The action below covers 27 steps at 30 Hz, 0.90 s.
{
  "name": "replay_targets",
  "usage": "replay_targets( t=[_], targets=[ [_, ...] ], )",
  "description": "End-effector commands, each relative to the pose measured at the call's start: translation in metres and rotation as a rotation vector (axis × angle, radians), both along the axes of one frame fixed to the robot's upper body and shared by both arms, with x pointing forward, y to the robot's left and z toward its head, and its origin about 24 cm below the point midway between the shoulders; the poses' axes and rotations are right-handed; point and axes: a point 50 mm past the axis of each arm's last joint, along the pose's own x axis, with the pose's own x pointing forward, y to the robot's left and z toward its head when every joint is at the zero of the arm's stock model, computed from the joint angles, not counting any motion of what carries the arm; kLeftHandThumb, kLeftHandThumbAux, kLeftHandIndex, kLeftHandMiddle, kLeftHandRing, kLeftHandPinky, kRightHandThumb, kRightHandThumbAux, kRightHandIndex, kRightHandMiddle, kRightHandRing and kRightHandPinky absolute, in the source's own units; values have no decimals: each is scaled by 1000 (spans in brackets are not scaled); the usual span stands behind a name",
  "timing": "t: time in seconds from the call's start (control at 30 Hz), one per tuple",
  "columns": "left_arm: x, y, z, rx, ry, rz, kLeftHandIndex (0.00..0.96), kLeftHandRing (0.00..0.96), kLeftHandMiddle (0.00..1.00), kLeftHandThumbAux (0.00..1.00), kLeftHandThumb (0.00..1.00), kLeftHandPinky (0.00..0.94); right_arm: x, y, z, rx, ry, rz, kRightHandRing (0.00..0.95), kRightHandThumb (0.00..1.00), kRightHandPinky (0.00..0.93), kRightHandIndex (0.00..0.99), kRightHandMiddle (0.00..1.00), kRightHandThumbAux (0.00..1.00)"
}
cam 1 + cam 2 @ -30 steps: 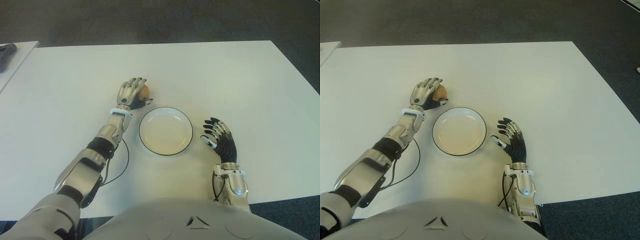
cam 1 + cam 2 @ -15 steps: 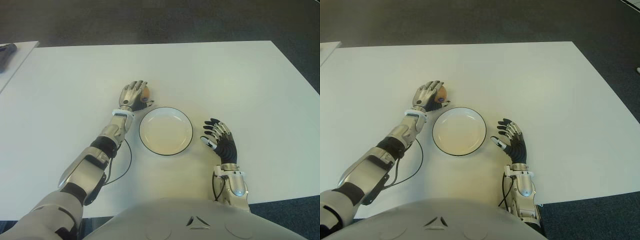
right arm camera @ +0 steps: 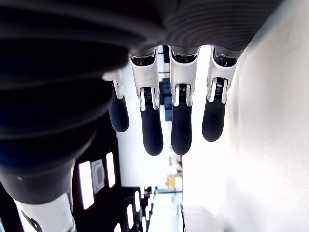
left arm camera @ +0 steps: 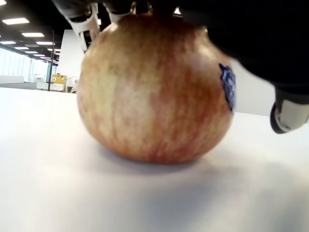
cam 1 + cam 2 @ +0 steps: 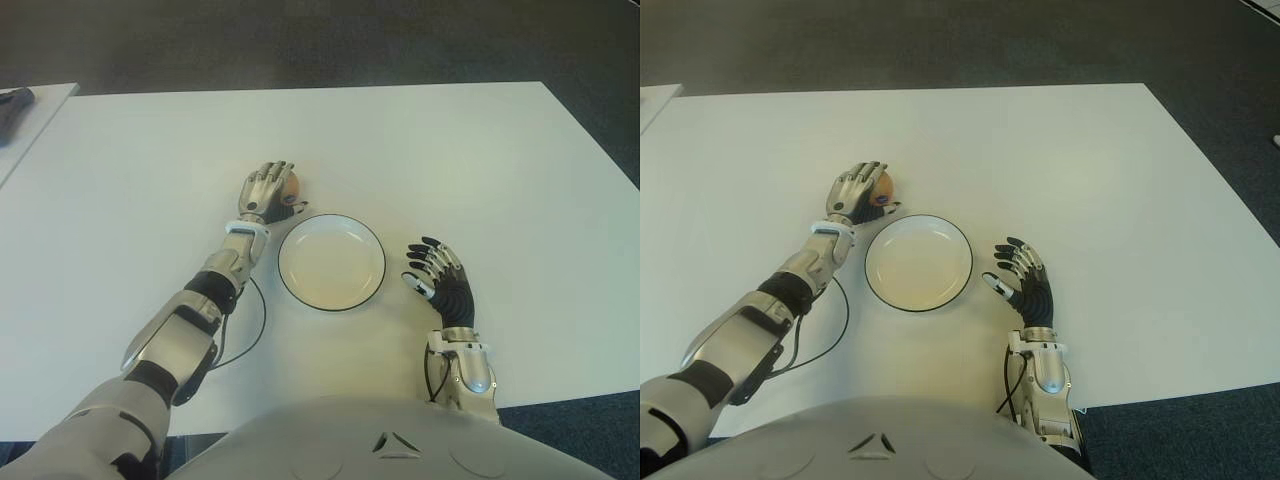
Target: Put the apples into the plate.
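The apple [image 5: 291,185] sits on the table [image 5: 480,160], just beyond the far-left rim of the plate [image 5: 331,261], which holds nothing; transfer is not yet done. The left hand [image 5: 265,189] covers the apple, fingers [image 5: 268,172] curled over its top. The apple is not lifted. The right hand [image 5: 441,280] shows right of the plate, fingers spread.

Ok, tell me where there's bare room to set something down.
The plate is empty. The table is bare beyond the right hand, idle right of the plate, and far left of the left arm. It is crowded behind the plate's left rim, where the left hand cups the apple.
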Motion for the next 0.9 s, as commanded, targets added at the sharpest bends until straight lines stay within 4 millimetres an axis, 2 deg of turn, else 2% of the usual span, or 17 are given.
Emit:
replay_targets(
  t=[0.03, 0.2, 0.27, 0.3, 0.37, 0.47, 0.57, 0.7, 0.9],
  targets=[
    [-15, 3, -23, 6, 97, 13, 140, 165, 175, 404, 385, 232, -30, -2, -33, 33, 217, -27, 331, 645, 334, 220, 350, 759],
    [-19, 6, -28, 9, 88, 19, 291, 330, 350, 443, 470, 365, -29, -4, -32, 37, 215, -30, 333, 673, 319, 226, 360, 758],
    [-20, 7, -30, 14, 83, 21, 366, 440, 440, 472, 536, 433, -29, -4, -32, 38, 214, -30, 333, 688, 310, 228, 364, 757],
    [-21, 7, -31, 20, 80, 25, 377, 456, 452, 476, 545, 442, -29, -4, -31, 38, 215, -30, 333, 691, 309, 229, 365, 757],
    [-22, 9, -34, 46, 78, 36, 410, 556, 549, 603, 647, 524, -28, -5, -31, 39, 216, -32, 334, 698, 311, 227, 368, 756],
    [-22, 10, -36, 67, 80, 45, 429, 646, 635, 663, 700, 617, -28, -5, -31, 40, 217, -34, 335, 702, 311, 227, 370, 754],
    [-23, 11, -37, 86, 86, 56, 439, 731, 716, 682, 728, 692, -28, -5, -31, 41, 215, -36, 334, 707, 310, 227, 368, 751],
    [-22, 13, -34, 60, 60, 69, 443, 778, 777, 689, 744, 733, -27, -6, -31, 44, 208, -36, 334, 705, 317, 230, 367, 747],
    [-19, 14, -27, -15, 10, 89, 445, 793, 811, 691, 753, 699, -25, -6, -31, 45, 207, -34, 332, 690, 318, 232, 362, 751]
  ],
)
